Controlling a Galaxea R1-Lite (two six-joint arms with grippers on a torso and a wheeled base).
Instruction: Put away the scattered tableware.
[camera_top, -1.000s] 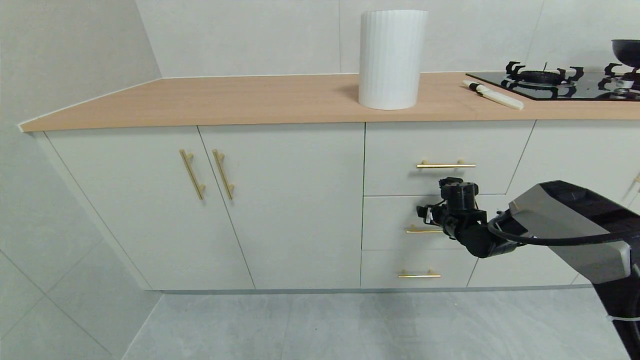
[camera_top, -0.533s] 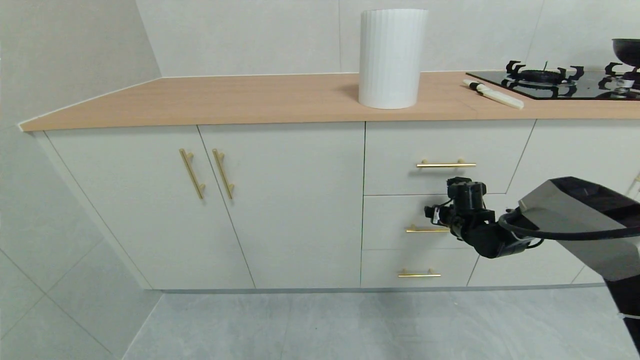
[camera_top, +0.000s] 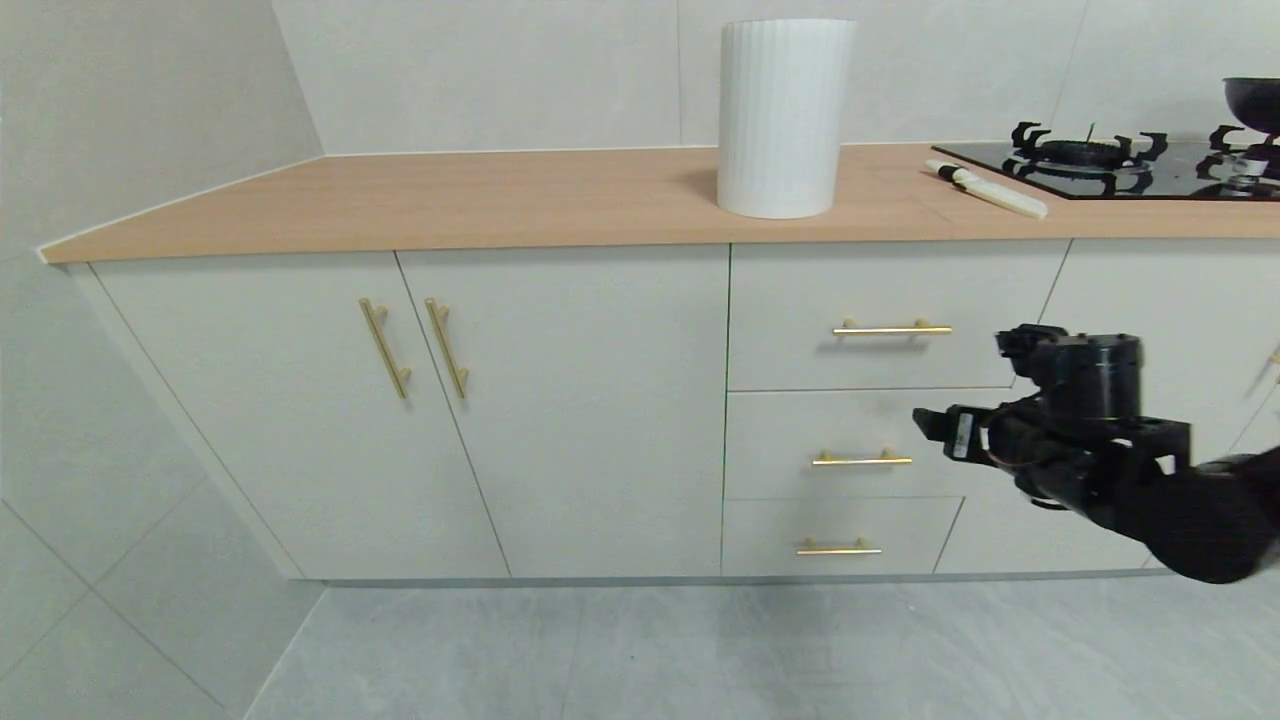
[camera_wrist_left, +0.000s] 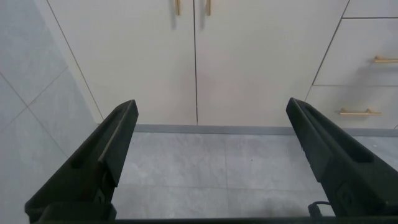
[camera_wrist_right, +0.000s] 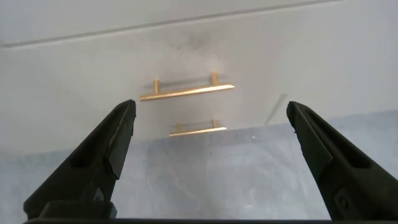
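Here, the left gripper (camera_wrist_left: 211, 106) hangs low with fingers spread, facing the cupboard doors (camera_wrist_left: 249, 62). Further right, the right gripper (camera_wrist_right: 210, 111), fingers also spread, faces the middle drawer handle (camera_wrist_right: 186, 92). The knife (camera_top: 985, 188) lies above it on the counter (camera_top: 500, 200), beside the hob (camera_top: 1110, 165), long axis slanting back-left to front-right; the right arm is nearer, I judge.
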